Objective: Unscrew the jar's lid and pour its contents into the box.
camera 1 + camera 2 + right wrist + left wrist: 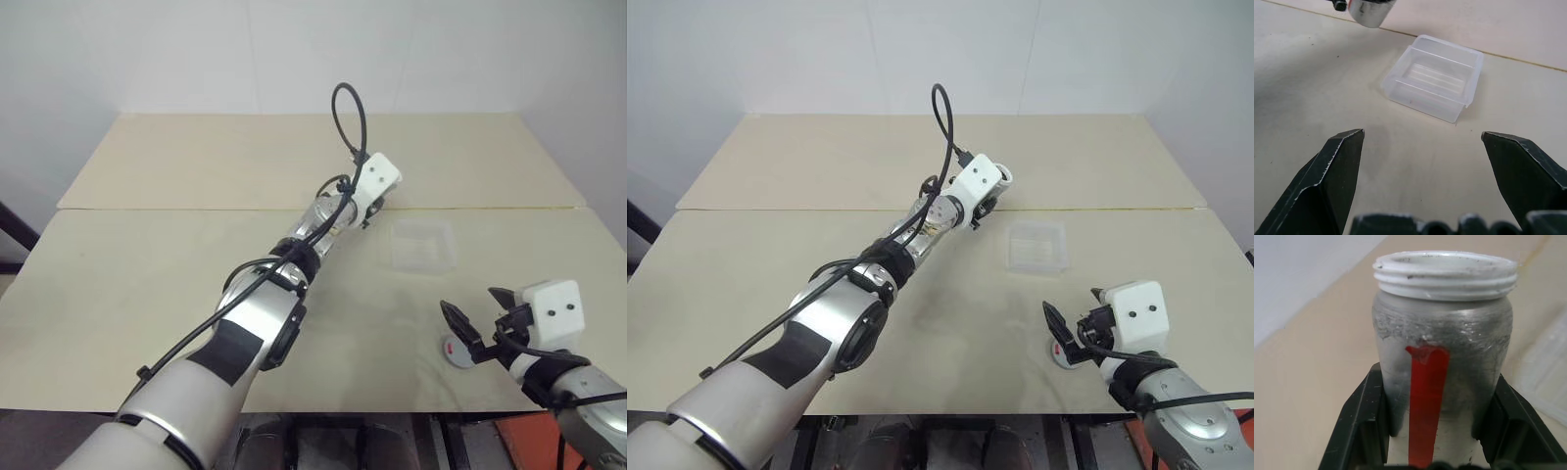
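Observation:
My left gripper (1440, 396) is shut on the jar (1442, 333), a silvery-grey cylinder with a red strip down its side. Its white threaded mouth is bare and points upward. The jar (1369, 11) hangs above the table just left of the box (423, 245), a shallow clear tray. The contents are hidden; I cannot see into the jar. The lid (456, 351), silvery-grey with a red mark, lies flat on the table near the front edge. My right gripper (472, 305) stands open well above the table, nothing between its fingers.
The pale tabletop (147, 284) is made of two boards with a seam running across behind the box. A white wall stands behind the far edge. The table's front edge runs close below the lid.

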{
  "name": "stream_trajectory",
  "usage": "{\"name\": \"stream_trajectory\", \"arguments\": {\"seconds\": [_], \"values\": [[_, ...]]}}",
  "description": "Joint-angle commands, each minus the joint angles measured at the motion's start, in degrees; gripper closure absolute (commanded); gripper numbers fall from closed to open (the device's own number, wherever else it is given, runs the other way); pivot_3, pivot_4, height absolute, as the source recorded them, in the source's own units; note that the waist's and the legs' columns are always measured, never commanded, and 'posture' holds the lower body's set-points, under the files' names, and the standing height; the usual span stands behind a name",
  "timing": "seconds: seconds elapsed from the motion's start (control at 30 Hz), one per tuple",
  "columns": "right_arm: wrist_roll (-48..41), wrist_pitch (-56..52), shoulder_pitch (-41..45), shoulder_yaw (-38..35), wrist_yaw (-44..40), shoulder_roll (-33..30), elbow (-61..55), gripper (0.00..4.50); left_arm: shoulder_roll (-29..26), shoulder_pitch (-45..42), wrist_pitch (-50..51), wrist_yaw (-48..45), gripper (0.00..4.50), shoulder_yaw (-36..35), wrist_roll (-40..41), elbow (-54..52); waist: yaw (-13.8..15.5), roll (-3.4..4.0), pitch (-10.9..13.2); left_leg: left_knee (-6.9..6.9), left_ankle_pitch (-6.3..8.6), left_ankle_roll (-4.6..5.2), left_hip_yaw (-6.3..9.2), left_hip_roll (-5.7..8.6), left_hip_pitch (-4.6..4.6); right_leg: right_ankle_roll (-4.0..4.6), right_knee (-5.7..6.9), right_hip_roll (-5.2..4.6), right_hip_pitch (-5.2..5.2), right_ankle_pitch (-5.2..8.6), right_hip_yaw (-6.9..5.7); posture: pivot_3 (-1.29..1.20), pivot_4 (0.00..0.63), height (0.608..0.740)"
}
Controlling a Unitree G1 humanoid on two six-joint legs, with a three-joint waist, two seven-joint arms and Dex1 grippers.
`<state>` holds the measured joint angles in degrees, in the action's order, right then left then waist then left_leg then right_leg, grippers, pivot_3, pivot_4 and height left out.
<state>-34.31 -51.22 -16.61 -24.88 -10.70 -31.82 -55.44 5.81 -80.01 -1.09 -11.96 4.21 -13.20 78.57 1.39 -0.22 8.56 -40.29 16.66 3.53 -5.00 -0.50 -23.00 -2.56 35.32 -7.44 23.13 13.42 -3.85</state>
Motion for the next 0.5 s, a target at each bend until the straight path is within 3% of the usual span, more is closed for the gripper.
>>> {"name": "stream_trajectory", "arguments": {"seconds": [0.03,0.23,0.43,0.5], "values": [[1.22,1.61,0.62,0.47,-0.75,-0.74,-0.31,0.03,-0.91,-2.42,-2.26,4.37,2.56,1.91,-2.36,-2.50,-0.06,0.00,0.00,0.01,0.00,0.00,0.00,0.00,0.00,0.00,0.02,0.00,0.01,0.00,0.00,0.00,0.150,0.740],[1.19,1.43,0.75,0.72,-0.58,-0.22,-1.11,0.03,-4.34,-8.90,-13.74,30.24,2.56,33.00,-34.33,-1.86,0.79,-0.02,0.01,0.04,-0.01,-0.02,0.05,0.08,-0.08,0.00,-0.04,-0.01,0.03,-0.01,-0.01,0.00,0.150,0.740],[2.22,1.57,-2.11,0.36,0.78,1.91,-2.85,0.03,-1.90,-10.34,-14.49,36.46,2.56,46.03,-46.06,0.40,1.31,0.00,-0.05,0.05,0.08,0.13,0.05,0.10,-0.17,-0.07,-0.27,-0.03,0.02,-0.01,-0.03,0.00,0.150,0.740],[2.26,1.81,-2.96,0.32,1.09,2.97,-3.90,0.03,-1.35,-9.67,-12.31,39.93,2.56,53.74,-53.57,0.91,1.02,0.00,-0.05,0.05,0.08,0.12,0.04,0.10,-0.21,-0.07,-0.25,-0.03,0.09,-0.01,-0.02,0.00,0.150,0.740]]}}
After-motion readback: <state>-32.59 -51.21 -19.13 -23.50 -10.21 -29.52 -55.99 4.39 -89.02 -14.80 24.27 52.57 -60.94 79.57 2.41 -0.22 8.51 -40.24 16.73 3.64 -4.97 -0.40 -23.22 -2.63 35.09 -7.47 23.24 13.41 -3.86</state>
